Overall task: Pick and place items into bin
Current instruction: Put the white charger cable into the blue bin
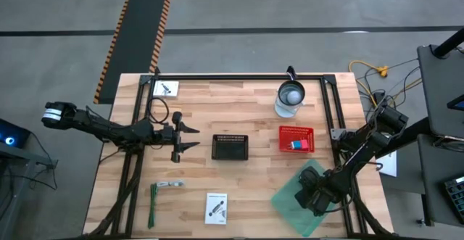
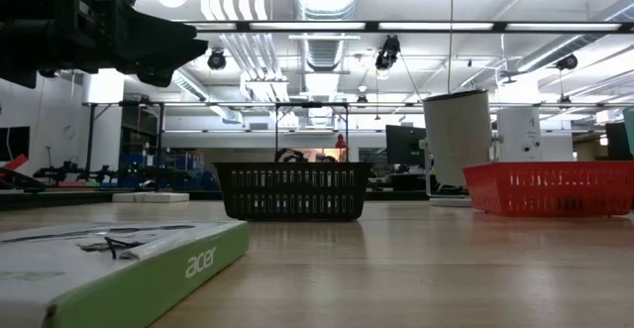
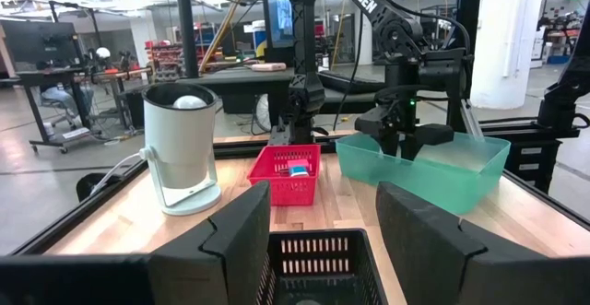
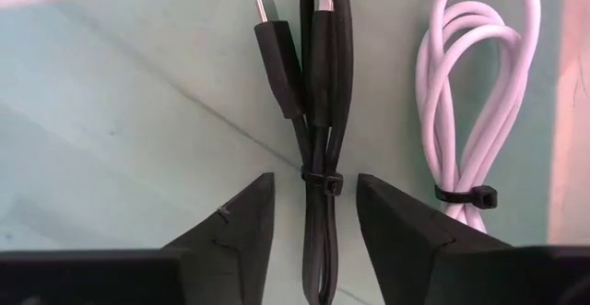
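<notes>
right gripper [image 4: 312,215] poised over the translucent green bin [image 1: 290,196] at the table's front right corner, fingers [image 4: 230,222] parted on either side of a bundled black cable [image 4: 318,93] that lies on the bin floor; the fingers stand apart from the cable, not clamped on it. a coiled white cable [image 4: 479,93], tied with a dark zip tie, lies just beside the black one in the same bin.

left gripper [image 1: 190,137] held above the table left of centre, fingers [image 3: 235,236] spread and empty, pointing toward the black mesh basket [image 1: 230,146] at the table's middle.

right of the basket, a red basket [image 1: 296,139] holds a small blue and pink object [image 1: 298,145]. behind it stands a white cylindrical device [image 1: 291,96] near the far edge.

items outside the bin: a white printed box [image 1: 216,207] near the front edge, a long green strip tool [image 1: 153,205] to its left with a small pale object [image 1: 172,185] just beside its far end, and another white box [image 1: 167,88] at the far left corner of the wooden table [image 1: 246,117].
</notes>
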### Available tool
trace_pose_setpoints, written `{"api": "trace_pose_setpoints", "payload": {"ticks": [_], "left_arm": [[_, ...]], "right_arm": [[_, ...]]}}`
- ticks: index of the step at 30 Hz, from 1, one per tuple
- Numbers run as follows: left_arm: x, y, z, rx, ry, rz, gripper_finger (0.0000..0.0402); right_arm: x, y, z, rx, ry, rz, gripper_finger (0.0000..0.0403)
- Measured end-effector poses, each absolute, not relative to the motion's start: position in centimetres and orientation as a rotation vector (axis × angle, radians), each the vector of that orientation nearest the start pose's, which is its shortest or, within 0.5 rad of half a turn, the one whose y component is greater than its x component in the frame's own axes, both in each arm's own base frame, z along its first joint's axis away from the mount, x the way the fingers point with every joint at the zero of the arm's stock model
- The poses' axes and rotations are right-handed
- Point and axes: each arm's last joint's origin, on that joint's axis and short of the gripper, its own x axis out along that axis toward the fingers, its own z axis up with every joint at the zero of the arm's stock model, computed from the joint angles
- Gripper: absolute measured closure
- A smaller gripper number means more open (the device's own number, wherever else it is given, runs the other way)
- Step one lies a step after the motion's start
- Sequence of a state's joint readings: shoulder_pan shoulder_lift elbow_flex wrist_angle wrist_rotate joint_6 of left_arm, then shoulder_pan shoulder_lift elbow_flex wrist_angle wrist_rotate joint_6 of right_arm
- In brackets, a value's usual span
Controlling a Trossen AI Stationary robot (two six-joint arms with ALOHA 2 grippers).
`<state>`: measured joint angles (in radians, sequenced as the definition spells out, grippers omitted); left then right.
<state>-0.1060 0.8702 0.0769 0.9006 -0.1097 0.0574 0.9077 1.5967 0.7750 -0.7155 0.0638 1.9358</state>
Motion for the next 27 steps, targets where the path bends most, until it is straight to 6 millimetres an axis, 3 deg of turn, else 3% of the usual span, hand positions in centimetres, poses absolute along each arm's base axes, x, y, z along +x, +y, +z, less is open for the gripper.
{"api": "trace_pose_setpoints", "payload": {"ticks": [16,27], "left_arm": [[15.98,-1.38,18.36,0.045,-0.111,0.007,0.0219],[15.97,-1.38,18.33,0.045,-0.110,0.007,0.0219]], "right_arm": [[15.01,18.90,13.22,0.818,1.347,-0.772,0.0201],[15.29,19.26,13.55,0.833,1.344,-0.757,0.0197]]}}
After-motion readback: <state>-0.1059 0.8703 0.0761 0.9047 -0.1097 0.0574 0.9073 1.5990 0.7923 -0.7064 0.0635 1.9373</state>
